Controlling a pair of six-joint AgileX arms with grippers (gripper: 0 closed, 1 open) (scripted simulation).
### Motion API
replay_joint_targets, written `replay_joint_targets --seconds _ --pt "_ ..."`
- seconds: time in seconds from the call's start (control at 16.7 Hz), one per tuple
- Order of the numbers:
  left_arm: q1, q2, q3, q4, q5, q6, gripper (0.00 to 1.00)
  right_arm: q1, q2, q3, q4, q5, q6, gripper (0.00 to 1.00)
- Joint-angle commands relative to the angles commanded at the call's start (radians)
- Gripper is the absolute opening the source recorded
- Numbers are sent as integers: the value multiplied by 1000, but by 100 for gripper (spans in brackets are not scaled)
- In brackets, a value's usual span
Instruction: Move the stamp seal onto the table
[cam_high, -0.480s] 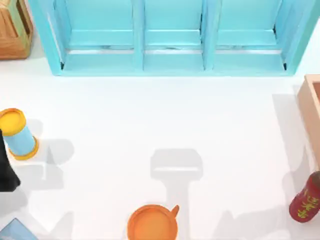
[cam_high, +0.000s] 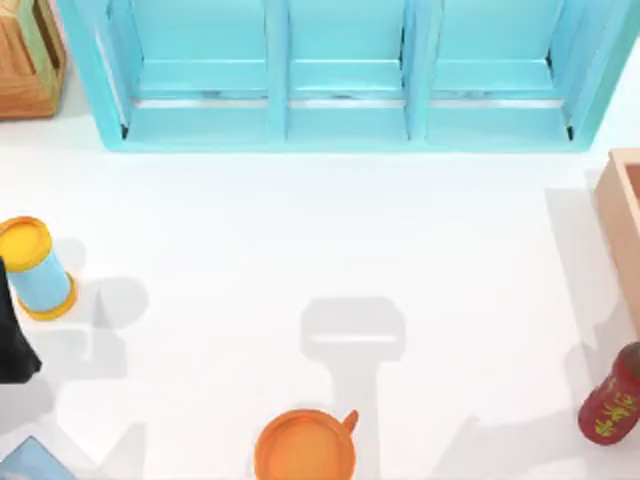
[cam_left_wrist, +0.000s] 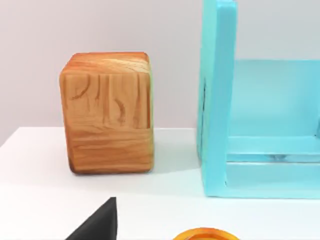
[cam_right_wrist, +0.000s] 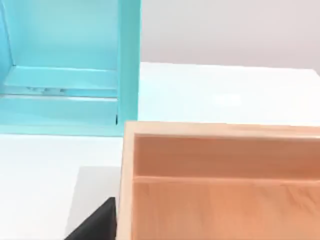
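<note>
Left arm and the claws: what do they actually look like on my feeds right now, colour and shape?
Little to go on. At the top view's left edge the left arm is a plain matte black, angular body, with no cables or markings in view. Each wrist view shows a black, pointed wedge at its lower edge, presumably part of that arm's claw: the left claw and the right claw, both smooth and unmarked.

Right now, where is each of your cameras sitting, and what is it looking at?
Top view: hangs above, looking down on the white table, light-blue shelf cabinet, orange cup, red bottle; a dark bit of my left arm at the left edge.
Left wrist view: low by the table, facing the wooden block and cabinet; a dark fingertip.
Right wrist view: low, facing the wooden box and cabinet; a dark fingertip.
All three share the cabinet.
</note>
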Motion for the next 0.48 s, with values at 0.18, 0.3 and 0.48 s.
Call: replay_joint_targets --seconds 0.18,0.3,0.48 --pt "0 0 0 0 0 0 100 -56 257 213 -209 -1 -56 100" --pt "0 0 0 0 0 0 100 -98 475 364 -366 -2 -96 100" --pt "0 0 0 0 0 0 100 -161 808 581 -597 -4 -155 100"
